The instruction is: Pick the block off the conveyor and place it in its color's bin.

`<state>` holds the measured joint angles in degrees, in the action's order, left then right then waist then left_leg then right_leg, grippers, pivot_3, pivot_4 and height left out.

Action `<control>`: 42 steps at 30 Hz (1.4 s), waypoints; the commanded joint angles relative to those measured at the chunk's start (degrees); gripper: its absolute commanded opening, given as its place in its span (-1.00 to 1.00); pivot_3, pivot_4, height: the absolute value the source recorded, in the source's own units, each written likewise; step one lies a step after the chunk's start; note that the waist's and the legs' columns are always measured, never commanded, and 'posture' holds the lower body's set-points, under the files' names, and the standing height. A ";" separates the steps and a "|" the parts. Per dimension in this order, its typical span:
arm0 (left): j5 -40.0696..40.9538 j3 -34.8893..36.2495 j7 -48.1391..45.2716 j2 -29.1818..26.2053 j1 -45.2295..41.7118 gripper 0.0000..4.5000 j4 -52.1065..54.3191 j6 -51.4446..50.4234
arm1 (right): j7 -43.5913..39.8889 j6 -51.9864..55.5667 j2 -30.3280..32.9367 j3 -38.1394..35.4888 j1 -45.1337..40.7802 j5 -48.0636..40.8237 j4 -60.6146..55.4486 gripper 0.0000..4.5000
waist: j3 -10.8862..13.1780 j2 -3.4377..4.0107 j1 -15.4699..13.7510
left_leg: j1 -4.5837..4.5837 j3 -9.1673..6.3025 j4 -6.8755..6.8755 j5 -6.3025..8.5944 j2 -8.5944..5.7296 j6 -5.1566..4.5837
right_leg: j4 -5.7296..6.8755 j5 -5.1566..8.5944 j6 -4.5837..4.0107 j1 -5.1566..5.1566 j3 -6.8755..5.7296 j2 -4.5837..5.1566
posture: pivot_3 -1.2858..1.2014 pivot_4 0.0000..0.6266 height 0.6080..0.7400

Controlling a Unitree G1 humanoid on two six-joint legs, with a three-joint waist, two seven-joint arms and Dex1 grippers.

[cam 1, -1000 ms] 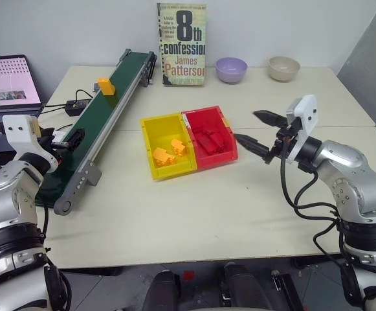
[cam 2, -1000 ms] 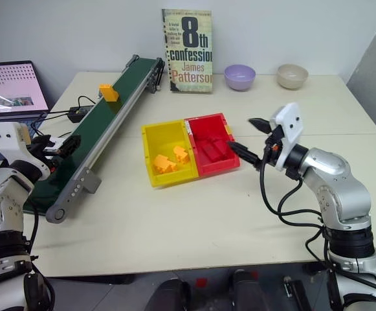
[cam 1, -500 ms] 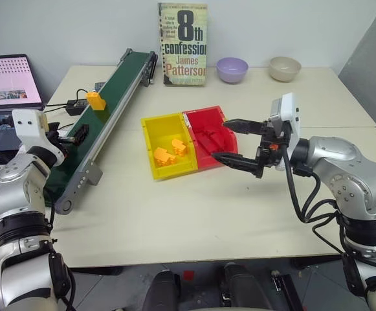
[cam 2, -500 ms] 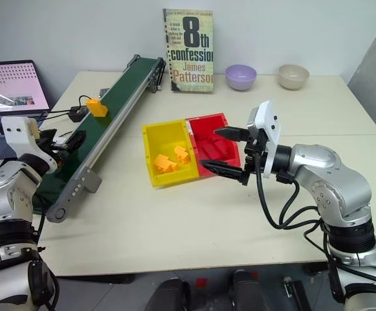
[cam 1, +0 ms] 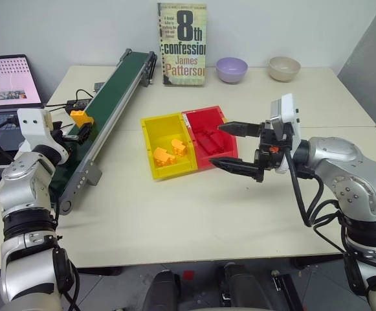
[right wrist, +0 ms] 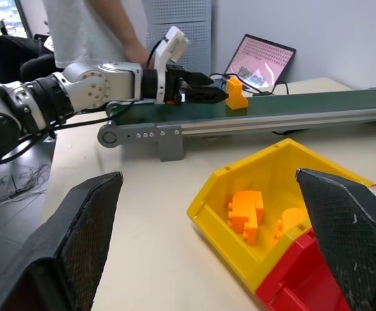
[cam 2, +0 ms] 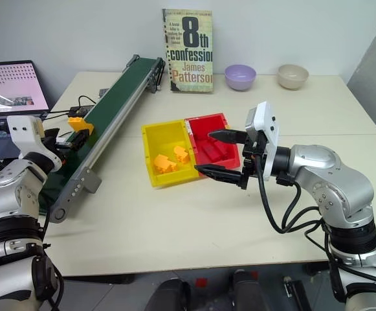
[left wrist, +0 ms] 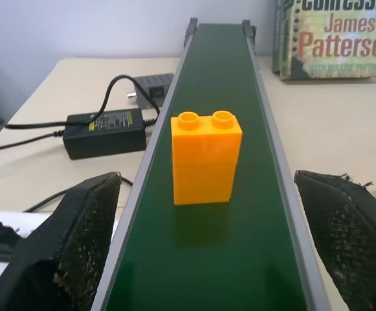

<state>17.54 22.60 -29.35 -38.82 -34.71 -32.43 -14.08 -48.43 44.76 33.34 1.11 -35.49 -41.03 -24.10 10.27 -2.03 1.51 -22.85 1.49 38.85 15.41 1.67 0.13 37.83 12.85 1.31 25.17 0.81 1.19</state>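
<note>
Item: block (left wrist: 206,157), small orange-yellow toy brick, two studs on top, standing upright on the dark green belt of the conveyor (cam 1: 107,107), roughly mid-length, closer to the belt's left rail than its right. Conveyor runs along the left side of the bench (cam 1: 175,214), from the back edge toward the near left corner. Left gripper (cam 1: 77,133): fingers spread wide, holding nothing, pointing along the belt with the block just ahead of the tips and between their lines, not touching either. Right gripper (cam 1: 236,146): fingers also wide apart and empty, hanging beside the red bin (cam 1: 210,137) on its right-hand side. Destination: yellow bin (cam 1: 167,145), joined to the red bin's left side near the middle of the bench, with several orange-yellow bricks already in it; the red bin contains dark red bricks. Hazards, as judged: the block is tall for its footprint, so a finger meeting it off-centre or too high could tip it flat on the belt or push it over the left rail toward the power brick and cables (left wrist: 103,123) lying on the bench beside the conveyor. If the belt is running, a late closure would let the block pass the fingertips. A finger dropping too low may catch a grey side rail. On the carry, a pinch on the smooth faces could slip. The bins adjoin, so a release too far right would land the block among the red bricks. The right gripper stands near the bins and could crowd the delivery path.
</note>
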 commanded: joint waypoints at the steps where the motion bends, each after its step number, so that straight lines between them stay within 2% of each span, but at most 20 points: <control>1: -1.05 -1.20 0.18 -0.51 -1.33 0.99 0.19 1.21 | -0.33 -0.20 0.81 -1.24 -1.75 -1.36 -1.82 1.00 | 0.00 0.00 0.01 | 0.00 0.00 0.00 0.00 -0.01 0.00 | 0.00 0.00 0.00 0.00 0.00 0.00 | 0.03 -0.52 1.00; 4: -1.47 -1.34 0.89 -0.74 -0.60 0.78 -0.05 0.52 | -0.26 -0.40 1.04 -1.36 -2.21 -1.54 -1.49 1.00 | 0.00 0.00 0.00 | 0.00 0.00 0.00 0.00 -0.01 0.00 | 0.01 0.00 0.00 0.00 0.00 0.00 | 0.03 -0.52 1.00; 9: -1.35 -1.02 1.92 -1.16 0.85 0.28 0.91 -0.19 | -0.29 -0.89 1.02 -1.66 -3.09 -1.36 -0.09 1.00 | 0.00 0.00 0.00 | 0.00 -0.01 0.00 0.00 0.01 0.00 | 0.01 0.00 0.00 0.01 0.00 0.01 | 0.03 -0.52 1.00; 17: -0.11 -0.27 2.65 -0.87 3.29 -0.31 4.84 -2.06 | -0.23 -1.03 0.89 -1.65 -3.85 -1.37 0.68 1.00 | 0.00 0.00 0.01 | 0.02 -0.01 0.00 0.00 0.01 0.00 | 0.04 0.00 0.00 0.00 0.01 0.08 | 0.03 -0.52 1.00; 21: 0.61 0.04 3.11 -0.82 3.65 -0.32 7.35 -3.41 | 0.61 -0.56 0.98 -2.02 -3.52 -1.55 0.20 1.00 | 0.00 0.00 0.01 | 0.01 -0.02 0.01 0.00 0.01 0.00 | 0.05 0.00 0.00 0.00 0.01 0.08 | 0.03 -0.52 1.00; 27: 3.13 -3.45 -0.69 0.23 -1.41 -0.32 12.60 -8.46 | 4.16 0.44 2.71 -2.63 -0.29 -0.12 -2.83 1.00 | 0.00 -0.02 -0.50 | -0.06 -0.11 0.02 0.00 -0.01 0.00 | 0.01 0.00 0.00 0.00 -0.02 0.08 | 0.03 -0.52 1.00; 29: 3.09 -6.37 -3.33 1.36 -4.29 -0.32 13.42 -9.03 | 8.12 -0.75 4.57 -0.76 2.37 5.79 -4.92 1.00 | -0.01 -0.04 -0.90 | -0.06 -0.09 0.02 0.00 -0.04 0.00 | 0.01 0.00 0.00 0.00 -0.04 0.04 | 0.03 -0.52 1.00; 31: 3.10 -10.26 -6.97 3.06 -7.45 -0.32 13.64 -9.68 | 11.18 0.23 5.08 -0.59 4.93 7.70 -7.34 1.00 | -0.01 -0.04 -1.31 | -0.06 -0.04 0.02 0.00 -0.12 0.00 | 0.00 0.00 0.00 -0.01 -0.02 -0.02 | 0.03 -0.52 1.00; 37: 0.77 -20.60 -17.29 6.90 -14.34 -0.32 12.63 -9.16 | 14.36 3.06 4.57 -2.71 10.37 5.06 -13.48 1.00 | -0.01 -0.04 -1.40 | -0.10 0.05 0.04 0.00 -0.20 0.00 | -0.08 -0.01 0.02 0.00 0.04 -0.07 | 0.03 -0.52 1.00; 42: -5.03 -28.20 -24.48 7.74 -17.52 -0.32 5.64 -3.61 | 15.45 3.60 5.10 -3.46 15.10 5.01 -15.89 1.00 | -0.01 -0.03 -0.96 | -0.06 0.09 0.02 0.00 -0.19 -0.01 | -0.09 0.00 0.03 0.00 0.05 -0.23 | 0.03 -0.52 1.00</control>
<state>14.90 -4.20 -51.53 -30.46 -51.28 -24.86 -20.71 -33.67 48.63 38.01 -0.65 -20.47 -35.52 -37.41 10.26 -2.07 0.55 -22.89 1.59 38.87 15.42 1.51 0.12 37.75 12.85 1.33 25.18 0.91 0.90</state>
